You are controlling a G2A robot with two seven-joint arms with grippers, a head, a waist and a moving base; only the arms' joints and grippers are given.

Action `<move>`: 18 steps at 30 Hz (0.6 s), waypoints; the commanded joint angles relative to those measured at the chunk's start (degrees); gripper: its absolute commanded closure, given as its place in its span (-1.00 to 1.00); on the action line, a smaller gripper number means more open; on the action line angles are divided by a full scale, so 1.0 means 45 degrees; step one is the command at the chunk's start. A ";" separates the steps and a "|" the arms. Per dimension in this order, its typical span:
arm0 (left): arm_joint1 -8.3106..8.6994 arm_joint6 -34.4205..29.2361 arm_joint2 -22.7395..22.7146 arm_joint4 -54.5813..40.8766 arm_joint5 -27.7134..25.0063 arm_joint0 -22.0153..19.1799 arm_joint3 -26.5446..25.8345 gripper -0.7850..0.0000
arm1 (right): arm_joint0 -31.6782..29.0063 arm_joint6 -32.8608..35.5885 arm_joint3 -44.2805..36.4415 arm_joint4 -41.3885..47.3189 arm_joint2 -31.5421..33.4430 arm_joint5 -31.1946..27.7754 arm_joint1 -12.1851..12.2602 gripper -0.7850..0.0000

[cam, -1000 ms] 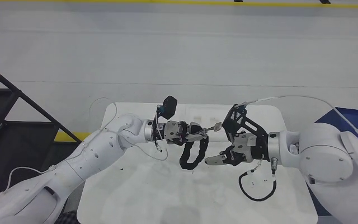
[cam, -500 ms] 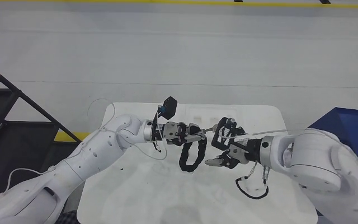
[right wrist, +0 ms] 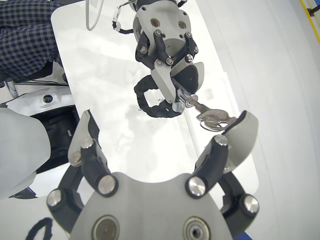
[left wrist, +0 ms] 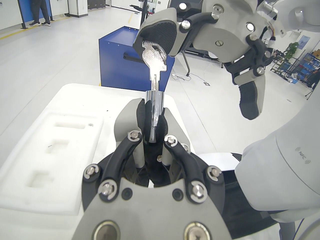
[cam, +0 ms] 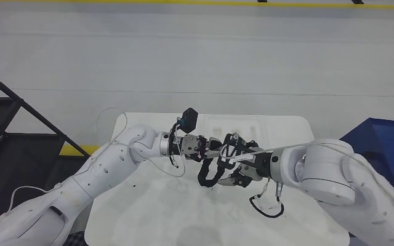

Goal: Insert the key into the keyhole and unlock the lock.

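A pale grey floor (cam: 197,55) runs to a yellow line (cam: 184,2) at the far side. A blue cabinet (left wrist: 117,61) stands just beyond one corner of the white table (cam: 160,209).

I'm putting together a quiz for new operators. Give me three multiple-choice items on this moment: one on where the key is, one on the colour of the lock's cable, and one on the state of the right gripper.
1. Where is the key?
A. lying on the table
B. in the keyhole of the lock
C. in a recess of the foam tray

2. What colour is the lock's cable?
A. black
B. red
C. yellow

3. How is the right gripper?
A. shut on the key
B. shut on the cable
C. open

Answers:
1 B: the key's blade sits in the end of the lock, which the left gripper clamps.
2 A: the cable looping from the lock is black.
3 C: its fingers stand wide apart, with one pad at the key's head.
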 commanded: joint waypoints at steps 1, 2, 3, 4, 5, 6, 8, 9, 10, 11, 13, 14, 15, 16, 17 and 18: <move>-0.0022 0.0004 -0.0057 0.0256 0.0000 0.0017 -0.0005 1.00 | 0.0081 0.0126 0.0045 0.0087 -0.0021 0.0038 -0.0008 -1.00; -0.0033 0.0004 -0.0074 0.0369 0.0000 0.0036 0.0002 1.00 | 0.0107 0.0163 0.0059 0.0107 -0.0007 0.0028 -0.0007 -1.00; -0.0042 0.0007 -0.0083 0.0442 0.0000 0.0062 0.0006 1.00 | 0.0126 0.0207 0.0080 0.0084 0.0028 -0.0007 0.0000 -1.00; -0.0044 -0.0009 -0.0097 0.0516 0.0000 0.0071 0.0015 1.00 | 0.0128 0.0243 0.0089 0.0054 0.0073 -0.0078 0.0013 -1.00; -0.0039 -0.0029 -0.0124 0.0604 0.0000 0.0068 0.0029 1.00 | 0.0147 0.0306 0.0088 -0.0079 0.0154 -0.0223 0.0035 -1.00; -0.0031 -0.0020 -0.0141 0.0628 0.0000 0.0091 0.0038 1.00 | 0.0132 0.0340 0.0091 -0.0208 0.0238 -0.0425 0.0063 -1.00; 0.0002 -0.0088 -0.0159 0.0678 0.0000 0.0107 0.0001 1.00 | 0.0064 0.0320 0.0062 -0.0425 0.0370 -0.1020 0.0119 -1.00; 0.0026 -0.0165 -0.0151 0.0692 0.0000 0.0106 -0.0039 1.00 | -0.0001 0.0266 0.0092 -0.0556 0.0437 -0.1278 0.0148 -1.00; 0.0054 -0.0256 -0.0145 0.0719 0.0000 0.0086 -0.0103 1.00 | -0.0086 0.0202 0.0133 -0.0617 0.0481 -0.1529 0.0174 -1.00; 0.0085 -0.0313 -0.0135 0.0697 0.0000 0.0085 -0.0158 1.00 | -0.0152 0.0132 0.0180 -0.0699 0.0528 -0.1788 0.0198 -1.00; 0.0156 -0.0493 -0.0095 0.0684 0.0000 0.0050 -0.0312 1.00 | -0.0279 -0.0077 0.0281 -0.0874 0.0614 -0.2193 0.0239 -1.00; 0.0196 -0.0607 -0.0055 0.0644 0.0000 0.0030 -0.0395 1.00 | -0.0343 -0.0324 0.0352 -0.0905 0.0691 -0.2297 0.0250 -1.00; 0.0241 -0.0743 -0.0021 0.0612 0.0000 -0.0013 -0.0470 1.00 | -0.0393 -0.0498 0.0422 -0.0928 0.0759 -0.2294 0.0257 -1.00; 0.0288 -0.0880 0.0008 0.0563 0.0000 -0.0058 -0.0525 1.00 | -0.0393 -0.0498 0.0422 -0.0928 0.0759 -0.2294 0.0257 -1.00; 0.0338 -0.1044 0.0040 0.0528 0.0000 -0.0117 -0.0590 1.00 | -0.0393 -0.0498 0.0422 -0.0928 0.0759 -0.2294 0.0257 -1.00; 0.0388 -0.1210 0.0079 0.0472 0.0000 -0.0173 -0.0653 1.00 | -0.0393 -0.0498 0.0422 -0.0928 0.0759 -0.2294 0.0257 -1.00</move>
